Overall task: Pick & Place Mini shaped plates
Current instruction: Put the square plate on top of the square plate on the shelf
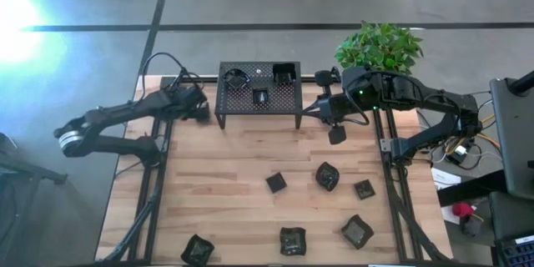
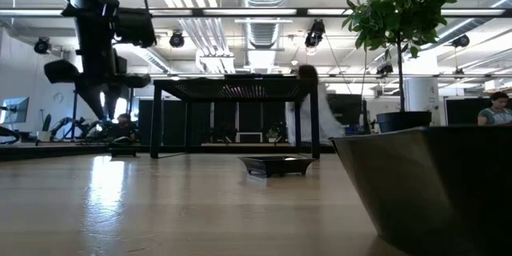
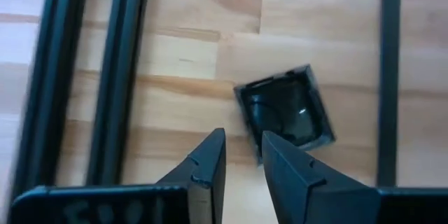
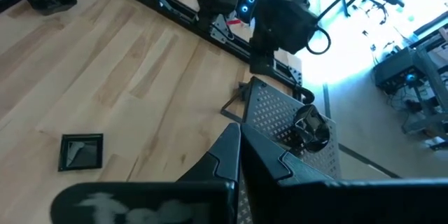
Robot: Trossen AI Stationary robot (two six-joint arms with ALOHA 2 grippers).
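We read no writing clearly. Seven small plates (image 1: 326, 175) lie across the tabletop (image 1: 234, 175), three more on the rack (image 1: 259, 90) beside a plant (image 1: 380, 47). Left gripper (image 3: 241, 155) jaws narrow, empty; right gripper (image 4: 239, 143) closed.

Tiny near-black dishes with raised rims: three sit on the rack (image 1: 260, 98), seven lie flat, most scattered over the wooden table's near half (image 1: 326, 176).
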